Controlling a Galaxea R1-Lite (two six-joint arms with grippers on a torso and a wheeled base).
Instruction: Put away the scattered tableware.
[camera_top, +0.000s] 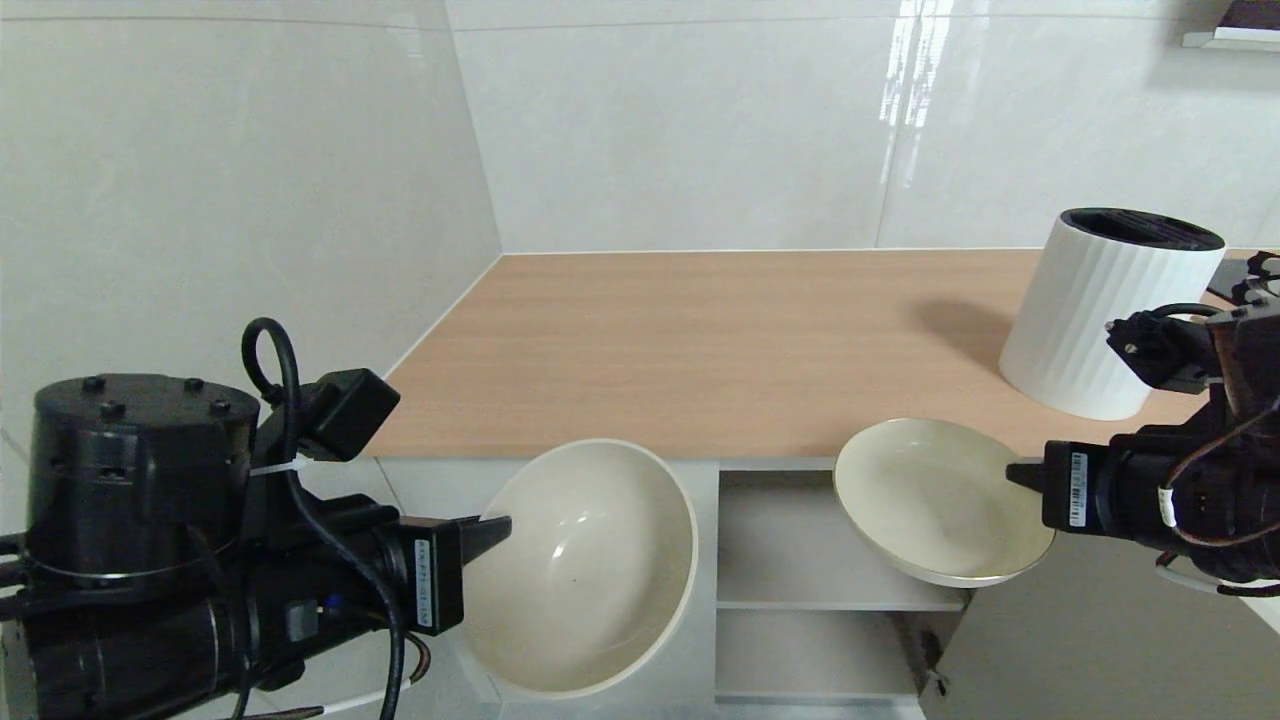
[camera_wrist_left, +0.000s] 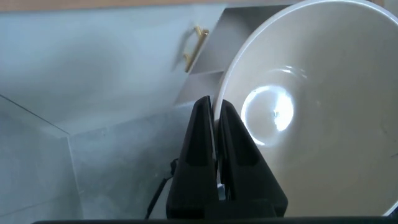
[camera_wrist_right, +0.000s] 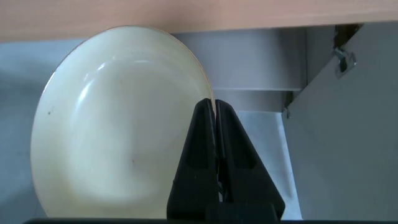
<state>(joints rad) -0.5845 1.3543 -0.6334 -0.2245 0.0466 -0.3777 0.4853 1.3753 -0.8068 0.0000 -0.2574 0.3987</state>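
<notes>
My left gripper (camera_top: 497, 530) is shut on the rim of a deep cream bowl (camera_top: 590, 565), held tilted in front of the cabinet below the counter edge. In the left wrist view the black fingers (camera_wrist_left: 202, 134) pinch the bowl (camera_wrist_left: 311, 106) rim between them. My right gripper (camera_top: 1020, 474) is shut on the rim of a shallower cream plate (camera_top: 935, 495), held tilted at counter-edge height. The right wrist view has the plate (camera_wrist_right: 118, 118) clamped at its edge by the gripper (camera_wrist_right: 214, 124).
An open cabinet (camera_top: 800, 560) with white shelves sits under the wooden counter (camera_top: 720, 340); its door (camera_top: 1080, 640) stands open at the right. A white ribbed cylindrical holder (camera_top: 1105, 310) stands on the counter's right side. Tiled walls close the left and back.
</notes>
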